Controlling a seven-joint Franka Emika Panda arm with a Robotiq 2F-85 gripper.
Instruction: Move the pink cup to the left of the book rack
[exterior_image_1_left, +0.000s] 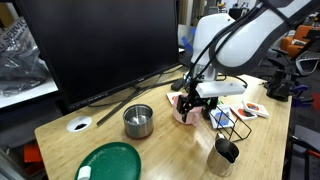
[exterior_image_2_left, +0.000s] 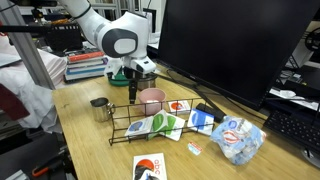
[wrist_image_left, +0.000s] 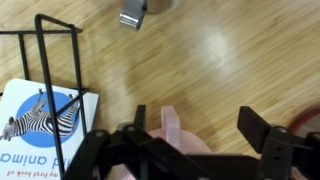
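Just beside the book rack's (exterior_image_2_left: 160, 128) long side stands the pink cup (exterior_image_2_left: 152, 99), toward the end nearest the steel pot (exterior_image_2_left: 100, 108). In the wrist view the gripper (wrist_image_left: 195, 128) hangs over the cup, jaws spread wide with the pink rim between them, pinching nothing. A shallow bite on that smooth wall could let the cup tip or slip, and a low carry might snag the rack's upright wires.

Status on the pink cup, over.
Gripper open, straddling cup rim. Cup on table beside rack. Steel mug sits near rack's end.
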